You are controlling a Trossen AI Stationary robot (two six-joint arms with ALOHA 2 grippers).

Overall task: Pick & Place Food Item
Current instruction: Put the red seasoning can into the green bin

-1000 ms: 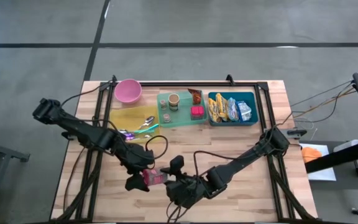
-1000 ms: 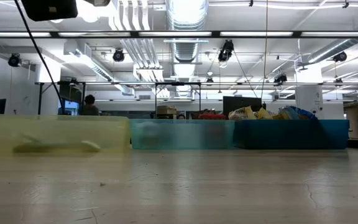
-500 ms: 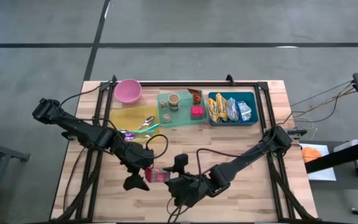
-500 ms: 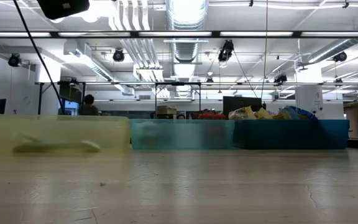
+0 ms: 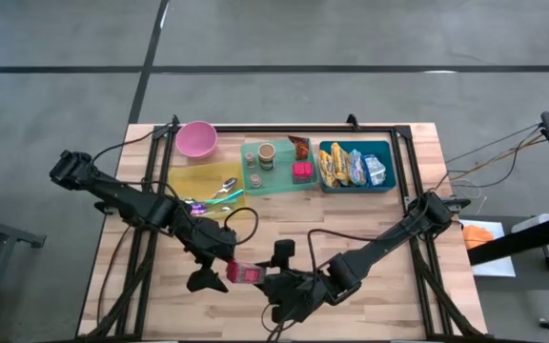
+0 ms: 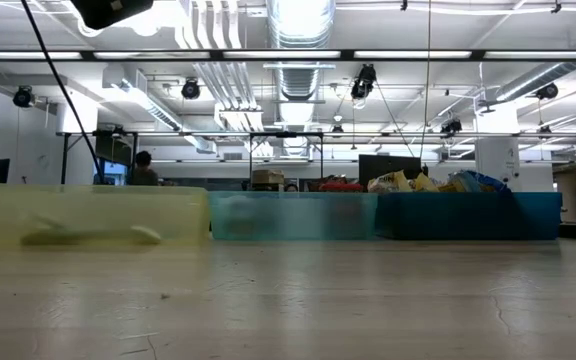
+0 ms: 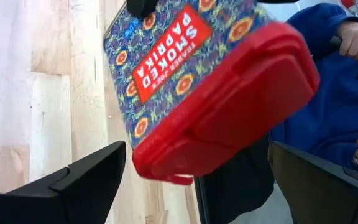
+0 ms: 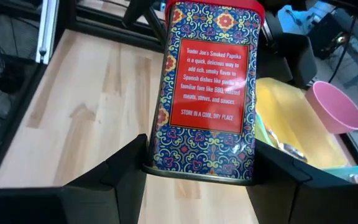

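While the right hand point(image 8: 197, 180) grips the smoked paprika tin point(image 8: 207, 93) above the desk's point(image 5: 389, 219) near edge and the left hand point(image 5: 210, 278) gapes open just beside it, the pick looks done and placing remains.

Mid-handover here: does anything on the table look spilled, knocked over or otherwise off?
Nothing looks spilled or toppled. The smoked paprika tin is clamped in the right gripper above the near table edge, with the open left gripper alongside. The three bins and pink bowl sit in order at the back.
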